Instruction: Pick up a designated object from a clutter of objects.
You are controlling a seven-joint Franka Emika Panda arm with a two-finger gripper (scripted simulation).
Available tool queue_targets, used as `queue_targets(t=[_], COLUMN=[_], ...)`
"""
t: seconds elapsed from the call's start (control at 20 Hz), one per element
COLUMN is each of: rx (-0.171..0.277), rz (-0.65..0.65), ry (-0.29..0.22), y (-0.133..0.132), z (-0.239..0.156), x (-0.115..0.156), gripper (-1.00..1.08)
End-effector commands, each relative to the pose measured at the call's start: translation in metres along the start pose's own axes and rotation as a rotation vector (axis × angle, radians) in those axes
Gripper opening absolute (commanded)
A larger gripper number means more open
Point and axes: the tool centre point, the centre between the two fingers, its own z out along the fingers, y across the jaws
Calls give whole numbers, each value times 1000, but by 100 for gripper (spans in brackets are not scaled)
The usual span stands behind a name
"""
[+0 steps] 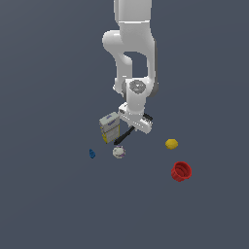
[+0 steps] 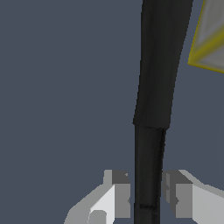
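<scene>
In the wrist view, the gripper (image 2: 148, 197) stood astride the handle of the black utensil (image 2: 157, 70), one finger on each side and only slivers of gap between the pads and the handle, so it was narrowed around the handle but not plainly clamped; whether the pads touched could not be told. The handle ran straight away from the wrist camera and widened further on, passing just beside a corner of the white-and-yellow box (image 2: 210, 41). In the exterior view the gripper (image 1: 132, 127) was low over the desk (image 1: 48, 204), with the utensil (image 1: 122, 136) running out slantwise from under it, close against the box (image 1: 110, 127) and ending near the whitish ball (image 1: 118, 152). The step in hand looked like the grasp itself: the arm was down and lined up, the lift not yet begun. The next move seemed to call for closing fully on the thin handle, then rising straight so the long head would not drag against the box or knock the ball. Further out lay the small blue piece (image 1: 92, 153) toward the exterior view's left, and the yellow lump (image 1: 171, 144) and the red cup (image 1: 181, 171) toward its right, all well apart from the grasp.
</scene>
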Motion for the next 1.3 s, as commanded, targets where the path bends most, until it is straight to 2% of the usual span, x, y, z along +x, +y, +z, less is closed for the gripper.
queue_targets(t=[0.0,0.6,1.25], rx=[0,0,3], rz=[0,0,-1], ry=[0,0,-1], y=[0,11,41], z=[0,-34,-128], x=[0,24,88], gripper=[-100,-100,-100])
